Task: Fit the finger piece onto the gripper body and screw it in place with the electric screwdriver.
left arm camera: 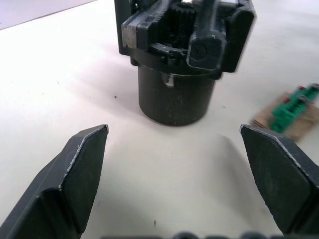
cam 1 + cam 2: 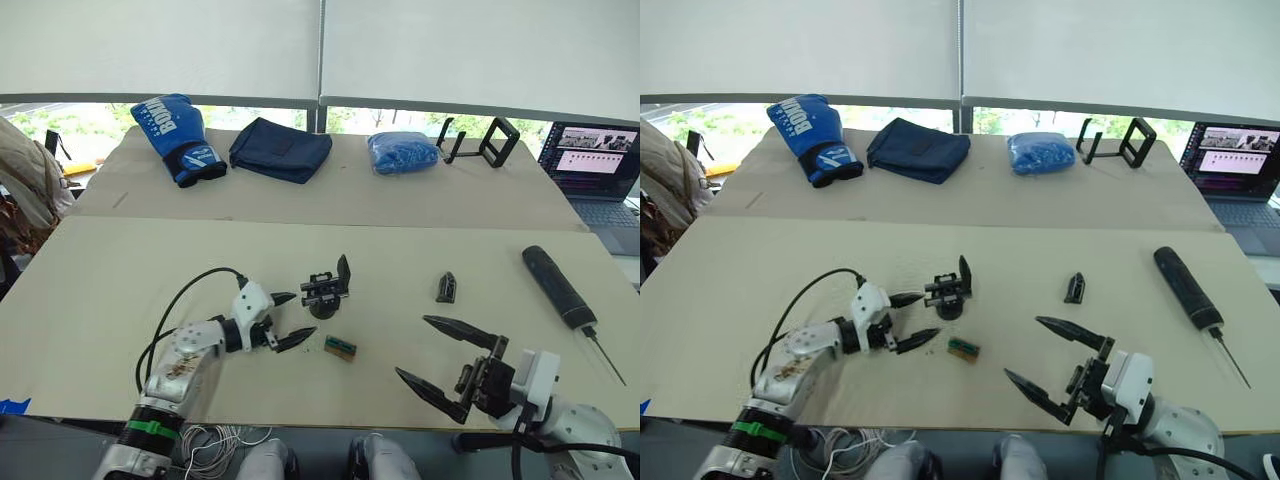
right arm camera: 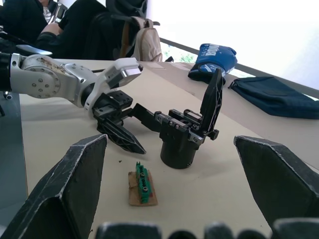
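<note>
The left gripper (image 2: 282,319) is wide open and empty beside the upright gripper body (image 2: 327,290), so it should close squarely on the round base, while the open, empty right gripper (image 2: 447,362) goes for the finger piece (image 2: 446,287) lying near the electric screwdriver (image 2: 558,287).

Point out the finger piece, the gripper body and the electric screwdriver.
finger piece (image 2: 446,287): left eye view, middle of the wedge.
gripper body (image 2: 323,306): left eye view, round base.
electric screwdriver (image 2: 557,286): left eye view, middle of the black handle.
</note>
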### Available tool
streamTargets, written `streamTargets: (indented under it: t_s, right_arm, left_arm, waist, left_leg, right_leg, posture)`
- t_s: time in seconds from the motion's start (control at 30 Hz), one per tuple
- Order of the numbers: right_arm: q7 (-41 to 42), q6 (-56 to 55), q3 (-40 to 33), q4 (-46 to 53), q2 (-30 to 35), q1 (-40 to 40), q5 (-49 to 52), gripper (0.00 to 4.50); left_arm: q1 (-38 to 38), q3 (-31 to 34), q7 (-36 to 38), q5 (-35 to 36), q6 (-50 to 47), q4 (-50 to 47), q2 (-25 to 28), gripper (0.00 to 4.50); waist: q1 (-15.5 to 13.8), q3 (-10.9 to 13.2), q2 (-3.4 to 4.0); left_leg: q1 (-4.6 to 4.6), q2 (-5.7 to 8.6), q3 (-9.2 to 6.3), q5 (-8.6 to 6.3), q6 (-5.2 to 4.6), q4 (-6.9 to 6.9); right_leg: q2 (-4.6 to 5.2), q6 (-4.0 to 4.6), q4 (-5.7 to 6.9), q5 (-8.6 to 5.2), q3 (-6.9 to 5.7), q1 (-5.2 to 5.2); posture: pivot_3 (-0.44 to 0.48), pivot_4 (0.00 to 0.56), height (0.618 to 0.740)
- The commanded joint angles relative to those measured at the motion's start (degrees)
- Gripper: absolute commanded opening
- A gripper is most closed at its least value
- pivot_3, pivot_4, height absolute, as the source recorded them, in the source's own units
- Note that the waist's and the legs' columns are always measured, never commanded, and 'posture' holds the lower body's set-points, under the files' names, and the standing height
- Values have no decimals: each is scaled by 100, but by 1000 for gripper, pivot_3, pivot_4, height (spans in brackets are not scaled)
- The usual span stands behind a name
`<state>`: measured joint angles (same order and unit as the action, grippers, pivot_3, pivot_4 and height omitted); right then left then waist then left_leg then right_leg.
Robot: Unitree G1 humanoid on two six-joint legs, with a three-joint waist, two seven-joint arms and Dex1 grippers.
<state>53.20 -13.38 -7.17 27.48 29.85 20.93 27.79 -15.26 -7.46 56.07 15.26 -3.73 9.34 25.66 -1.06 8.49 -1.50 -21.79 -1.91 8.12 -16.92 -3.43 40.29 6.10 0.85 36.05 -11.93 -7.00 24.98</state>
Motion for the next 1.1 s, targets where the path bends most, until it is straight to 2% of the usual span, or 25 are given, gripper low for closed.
streamTargets:
  t_s: [0.03, 0.3, 0.47, 0.83, 0.93, 1.03, 1.1]
  right_arm:
    - [-33, -153, -52, 133, -29, 5, 17, 4500]
    - [-89, -201, -33, 184, -67, 107, -59, 4500]
    - [-174, -246, -13, 282, -121, 264, -141, 4500]
    - [-263, -298, -12, 335, -151, 407, -208, 4500]
    - [-276, -320, -30, 369, -151, 502, -219, 4500]
    - [-269, -347, -39, 378, -146, 574, -214, 4500]
    - [-259, -362, -51, 365, -136, 593, -210, 4500]
  left_arm:
    - [-547, 85, 583, 240, 137, 474, -14, 4480]
    - [-1910, -181, 1490, -251, 1064, 2502, -227, 4480]
    - [-2370, -334, 2311, -379, 1686, 3309, -425, 4480]
    - [-2886, -311, 2671, -643, 2122, 4408, -884, 4480]
    - [-2997, -108, 2218, -704, 2294, 4690, -957, 3690]
    - [-2945, -7, 2171, -703, 2480, 4704, -884, 2314]
    - [-2842, 46, 2257, -641, 2476, 4520, -811, 2318]
  waist:
    - [-28, 0, 0]
    - [-33, 0, 0]
    - [-19, 0, -1]
    - [25, 0, -1]
    - [18, 0, -1]
    - [25, 0, -1]
    - [33, 0, -1]
  left_leg:
    - [0, 0, 0, 0, 0, 2]
    - [-10, 5, 9, -1, -2, 13]
    - [-15, 6, 10, -2, -4, 17]
    - [-29, 2, 6, -21, -36, 54]
    - [-31, 3, 6, -21, -37, 60]
    - [-31, 4, 5, -36, -61, 61]
    - [-31, 3, 5, -36, -63, 61]
  right_leg:
    - [-2, 0, 0, 0, 0, -1]
    - [-25, 2, 1, 3, -4, 2]
    - [-31, 1, 0, 4, -4, 4]
    - [-33, -4, 5, 6, -1, 4]
    - [-30, -3, 5, 9, -1, 4]
    - [-23, -6, 4, 10, 0, 3]
    - [-23, -5, 4, 12, -1, 4]
  posture:
    - [0, 150, 740]
    - [0, 150, 740]
    - [0, 150, 740]
    - [0, 150, 740]
    - [0, 150, 740]
    - [0, 150, 740]
    - [0, 150, 740]
